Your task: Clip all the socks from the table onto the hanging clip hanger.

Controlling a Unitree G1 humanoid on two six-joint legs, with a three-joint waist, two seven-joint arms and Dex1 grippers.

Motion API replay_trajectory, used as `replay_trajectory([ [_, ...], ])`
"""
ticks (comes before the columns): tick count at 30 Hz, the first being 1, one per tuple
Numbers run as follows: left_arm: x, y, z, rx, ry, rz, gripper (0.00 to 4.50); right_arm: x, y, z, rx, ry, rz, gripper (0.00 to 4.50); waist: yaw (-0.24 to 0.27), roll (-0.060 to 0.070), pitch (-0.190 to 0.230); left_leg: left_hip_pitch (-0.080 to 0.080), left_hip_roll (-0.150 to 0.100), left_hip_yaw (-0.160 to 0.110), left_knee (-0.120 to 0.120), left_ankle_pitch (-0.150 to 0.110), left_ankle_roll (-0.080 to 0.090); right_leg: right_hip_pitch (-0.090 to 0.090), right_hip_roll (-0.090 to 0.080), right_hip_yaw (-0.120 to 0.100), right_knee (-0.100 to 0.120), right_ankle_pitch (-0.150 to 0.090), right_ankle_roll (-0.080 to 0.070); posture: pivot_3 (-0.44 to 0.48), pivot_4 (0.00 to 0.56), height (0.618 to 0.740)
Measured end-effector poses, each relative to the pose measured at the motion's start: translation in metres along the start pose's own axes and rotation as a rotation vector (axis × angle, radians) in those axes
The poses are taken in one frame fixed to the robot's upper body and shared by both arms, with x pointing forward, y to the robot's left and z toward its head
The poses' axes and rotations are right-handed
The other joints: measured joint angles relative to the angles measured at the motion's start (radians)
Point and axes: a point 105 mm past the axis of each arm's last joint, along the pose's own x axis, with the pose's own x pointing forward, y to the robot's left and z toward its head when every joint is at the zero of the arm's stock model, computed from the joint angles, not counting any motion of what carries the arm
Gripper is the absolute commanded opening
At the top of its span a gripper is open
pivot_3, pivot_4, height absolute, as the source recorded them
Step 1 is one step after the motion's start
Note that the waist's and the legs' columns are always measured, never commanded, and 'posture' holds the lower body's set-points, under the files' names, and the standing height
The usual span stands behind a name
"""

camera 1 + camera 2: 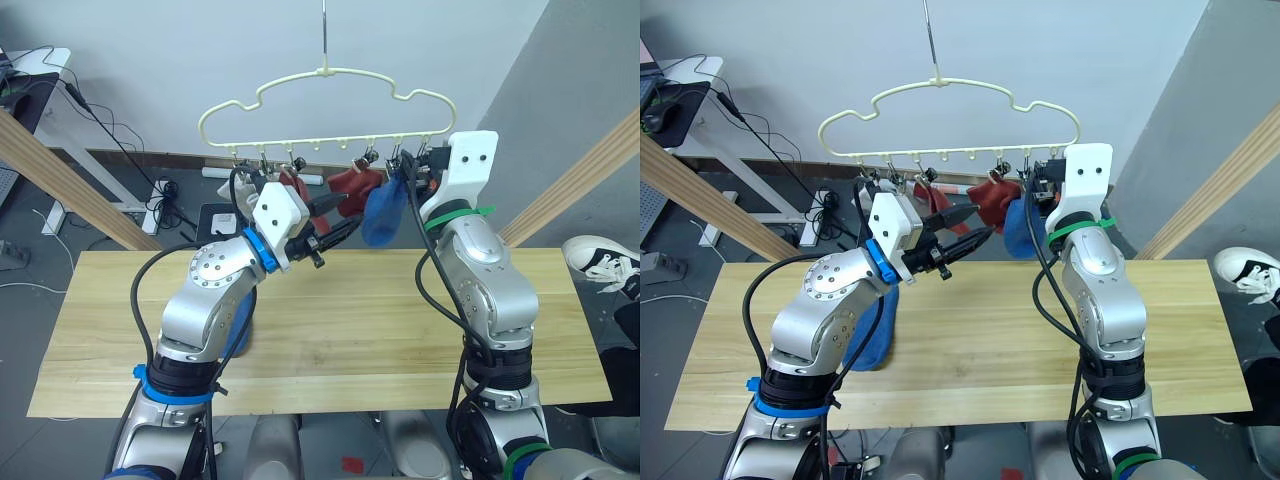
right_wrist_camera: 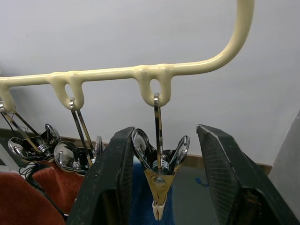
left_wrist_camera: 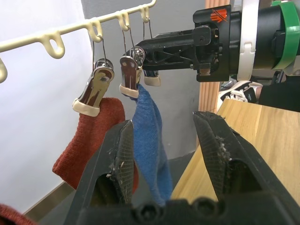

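Both grippers are raised to the clip hanger (image 1: pixel 325 105) above the table (image 1: pixel 330 340), the right gripper (image 2: pixel 161 183) spread around an empty metal clip (image 2: pixel 159 178) next to a blue sock (image 1: pixel 383 215), the left gripper (image 3: pixel 164 154) open and empty beside it, with red socks (image 1: pixel 355 185) hanging left.

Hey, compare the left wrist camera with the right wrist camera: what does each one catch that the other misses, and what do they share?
Left wrist view: a corner of the table, the right hand reaching in at the clips, and the blue sock hanging beside the open left hand.
Right wrist view: the upturned end of the clip hanger, and the end clip seen close, framed by the open right hand.
Shared: the hanger's looped bar, metal clips, the blue sock and a red sock.
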Motion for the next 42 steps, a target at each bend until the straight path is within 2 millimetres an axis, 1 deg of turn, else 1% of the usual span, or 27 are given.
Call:
replay_trajectory([
  [1,0.0,0.0,0.0,0.0,0.0,0.0,2.26,0.0,0.0,0.0,0.001,0.001,0.001,2.17,0.0,0.0,0.0,0.0,0.0,0.0,0.0,0.0,0.0,0.0,0.0,0.0,0.0,0.0,0.0,-0.122,0.318,0.74],
  [4,0.0,0.0,0.0,0.0,0.001,0.0,2.26,0.0,0.001,-0.001,0.002,0.004,0.003,1.55,0.0,0.0,0.0,0.0,0.0,0.0,0.0,0.0,0.0,0.0,0.0,0.0,0.0,0.0,0.0,-0.122,0.318,0.74],
  [5,0.0,0.0,0.0,0.0,0.001,0.0,2.26,0.0,0.001,-0.001,0.003,0.005,0.004,1.25,0.0,0.0,0.0,0.0,0.0,0.0,0.0,0.0,0.0,0.0,0.0,0.0,0.0,0.0,0.0,-0.122,0.318,0.74],
  [6,0.0,0.0,0.0,0.0,0.001,0.0,2.26,0.0,0.001,-0.001,0.003,0.007,0.007,0.83,0.0,0.0,0.0,0.0,0.0,0.0,0.0,0.0,0.0,0.0,0.0,0.0,0.0,0.0,0.0,-0.122,0.316,0.74],
  [8,-0.001,0.0,-0.002,-0.004,0.005,0.001,2.26,0.0,0.002,-0.001,0.005,0.007,0.014,0.22,0.0,0.0,0.0,0.0,0.0,0.0,0.0,0.0,0.0,0.0,0.0,0.0,0.0,0.0,0.0,-0.122,0.316,0.74],
  [9,-0.002,-0.001,-0.004,-0.008,0.01,0.004,2.26,0.0,0.002,-0.001,0.004,0.007,0.02,0.15,0.0,0.0,0.0,0.0,0.0,0.0,0.0,0.0,0.0,0.0,0.0,0.0,0.0,0.0,0.0,-0.122,0.316,0.74],
  [14,-0.011,-0.002,-0.018,-0.031,0.053,0.018,2.26,0.0,0.002,-0.001,-0.003,0.007,0.03,0.15,0.0,0.0,0.0,0.0,0.0,0.0,0.0,0.0,0.0,0.0,0.0,0.0,0.0,0.0,0.0,-0.117,0.311,0.74],
  [24,-0.015,-0.004,-0.02,-0.015,0.068,0.023,2.26,0.0,0.003,-0.001,-0.007,0.006,0.042,0.15,0.0,0.0,0.0,0.0,0.0,0.0,0.0,0.0,0.0,0.0,0.0,0.0,0.0,0.0,0.0,-0.117,0.311,0.74],
  [25,-0.015,-0.004,-0.019,-0.012,0.065,0.022,2.26,0.0,0.003,-0.001,-0.007,0.006,0.042,0.85,0.0,0.0,0.0,0.0,0.0,0.0,0.0,0.0,0.0,0.0,0.0,0.0,0.0,0.0,0.0,-0.117,0.311,0.74],
  [26,-0.015,-0.004,-0.018,-0.01,0.063,0.021,2.26,0.0,0.002,-0.001,-0.007,0.006,0.041,1.1,0.0,0.0,0.0,0.0,0.0,0.0,0.0,0.0,0.0,0.0,0.0,0.0,0.0,0.0,0.0,-0.117,0.311,0.74],
  [30,-0.015,-0.005,-0.018,-0.01,0.063,0.021,2.26,0.0,0.002,-0.001,-0.012,0.009,0.04,2.48,0.0,0.0,0.0,0.0,0.0,0.0,0.0,0.0,0.0,0.0,0.0,0.0,0.0,0.0,0.0,-0.119,0.308,0.74],
  [42,-0.014,-0.004,-0.017,-0.006,0.061,0.019,2.26,0.001,0.001,-0.001,-0.022,0.009,0.036,2.48,0.0,0.0,0.0,0.0,0.0,0.0,0.0,0.0,0.0,0.0,0.0,0.0,0.0,0.0,0.0,-0.117,0.306,0.74],
])
